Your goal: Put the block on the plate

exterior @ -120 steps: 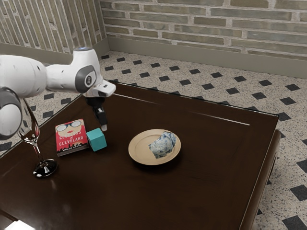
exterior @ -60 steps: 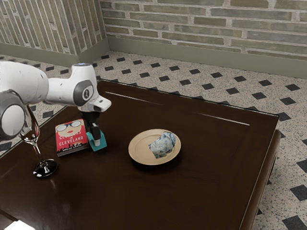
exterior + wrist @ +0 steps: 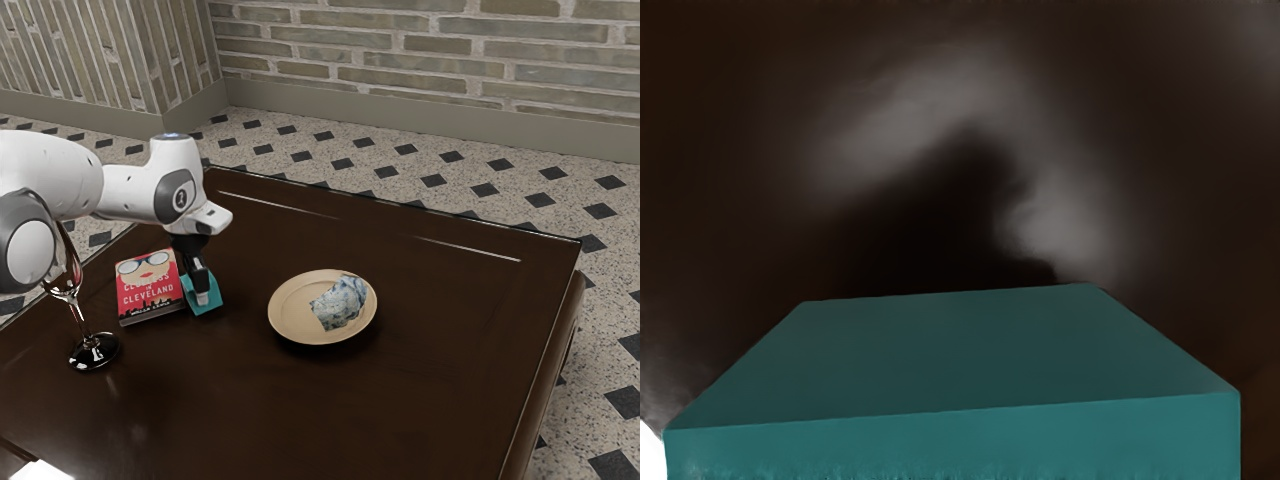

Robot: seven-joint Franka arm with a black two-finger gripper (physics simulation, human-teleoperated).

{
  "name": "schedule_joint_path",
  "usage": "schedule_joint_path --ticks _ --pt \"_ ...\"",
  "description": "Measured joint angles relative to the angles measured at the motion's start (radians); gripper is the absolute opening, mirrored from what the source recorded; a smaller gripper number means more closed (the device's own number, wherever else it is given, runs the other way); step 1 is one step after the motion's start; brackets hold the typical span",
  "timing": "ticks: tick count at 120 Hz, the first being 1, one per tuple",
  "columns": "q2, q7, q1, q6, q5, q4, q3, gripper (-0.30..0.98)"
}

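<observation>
My gripper (image 3: 203,292) is down at a small teal block (image 3: 214,297), left of centre in the exterior view. I cannot tell whether my fingers are clenched on it or merely beside it. The block appears to sit on the dark brown table (image 3: 400,400), just beside a red book (image 3: 151,292). In the wrist view, its flat top and one side are close to my hand.

Near the middle of the exterior view is a round tan plate (image 3: 288,321), with a blue-and-white patterned patch (image 3: 340,303) on it. The plate is apart from the block. At the exterior view's left stands a stemmed glass (image 3: 93,350).

I judge the task to be at its grasping stage: the reach is done. Securing the block, lifting it, carrying it across and setting it on the plate are left.
</observation>
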State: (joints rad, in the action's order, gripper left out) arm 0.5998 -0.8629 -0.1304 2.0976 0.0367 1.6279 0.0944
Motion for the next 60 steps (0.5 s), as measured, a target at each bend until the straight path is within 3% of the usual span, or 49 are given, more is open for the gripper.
schedule_joint_path --ticks 28,60 --pt "-0.012 0.001 0.001 0.003 -0.005 -0.059 0.002 0.34" --pt "0.038 -0.001 0.009 -0.002 -0.002 -0.257 -0.034 0.34"
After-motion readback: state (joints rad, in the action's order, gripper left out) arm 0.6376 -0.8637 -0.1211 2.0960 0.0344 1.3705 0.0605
